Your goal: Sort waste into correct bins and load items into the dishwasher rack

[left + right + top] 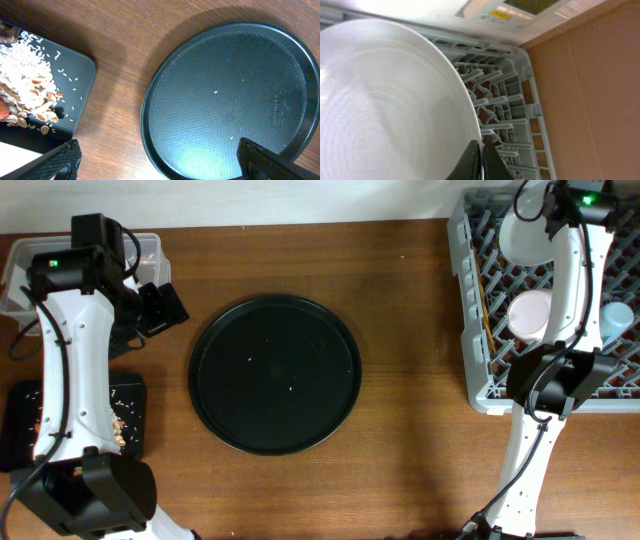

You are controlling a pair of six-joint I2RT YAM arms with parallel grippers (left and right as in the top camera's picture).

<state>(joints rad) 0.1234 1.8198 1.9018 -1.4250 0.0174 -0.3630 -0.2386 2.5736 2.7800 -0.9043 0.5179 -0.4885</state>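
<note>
My right gripper (481, 161) is shut on the rim of the round white plate (385, 110), holding it on edge over the far part of the grey dishwasher rack (478, 300). The plate also shows in the overhead view (522, 238). The white-pinkish bowl (530, 315), the light-blue cup (617, 320) and the wooden chopsticks (487, 315) sit in the rack. My left gripper (160, 167) is open and empty, above the table between the flat black tray (80, 95) and the round black tray. Beige rice scraps (27, 85) lie on the flat tray. The clear box (150, 245) is partly hidden by my left arm.
The large round black tray (275, 373) lies in the middle of the table with a few rice grains on it. The rack's upright pegs (492, 95) stand close beside the plate. A wall and a white appliance run along the far edge.
</note>
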